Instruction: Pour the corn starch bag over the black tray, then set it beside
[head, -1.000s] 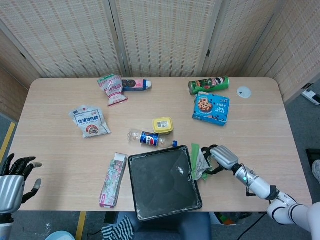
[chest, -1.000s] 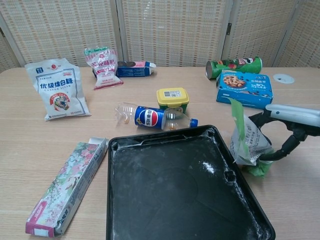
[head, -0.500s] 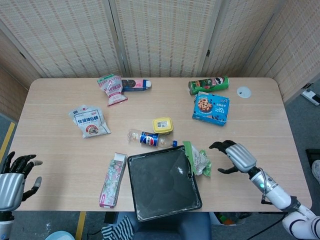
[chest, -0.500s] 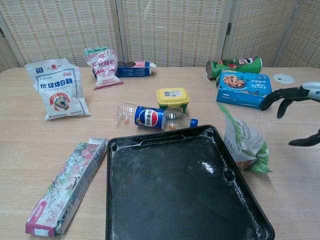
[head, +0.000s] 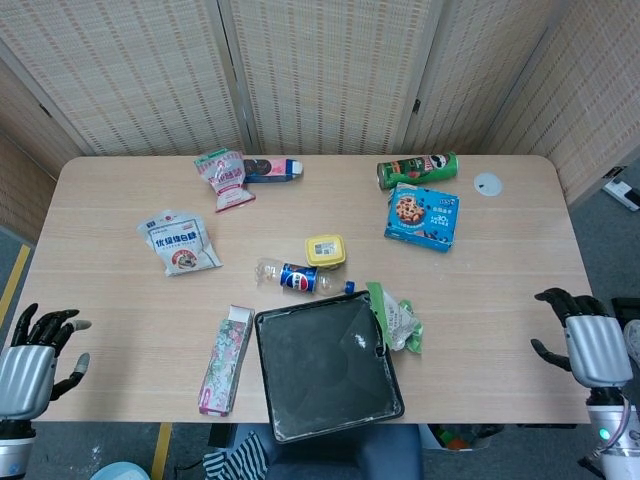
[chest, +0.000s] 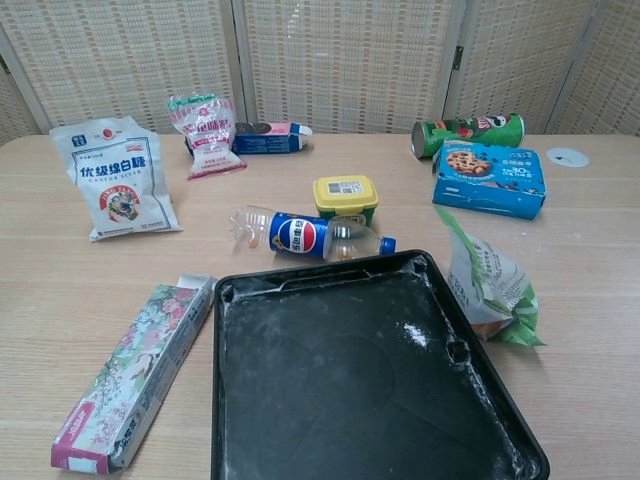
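With powder dusting the tray (chest: 300, 400), the bag (chest: 490, 290) lies beside it, seemingly touching; both hands, left (head: 25, 365) and right (head: 590, 345), hang empty, fingers spread.

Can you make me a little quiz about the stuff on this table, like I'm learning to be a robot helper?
1. True or false: the green bag lies on the table right next to the black tray.
2. What lies just behind the tray? A) a soda bottle B) a banana C) a mug
3. Fill in: the right hand holds ____.

Key:
1. True. It rests against the tray's right edge, and a small white patch of powder sits in the tray.
2. A. The bottle lies on its side, with a yellow tub behind it.
3. Nothing. The hand is at the table's edge, fingers apart, far from the bag.
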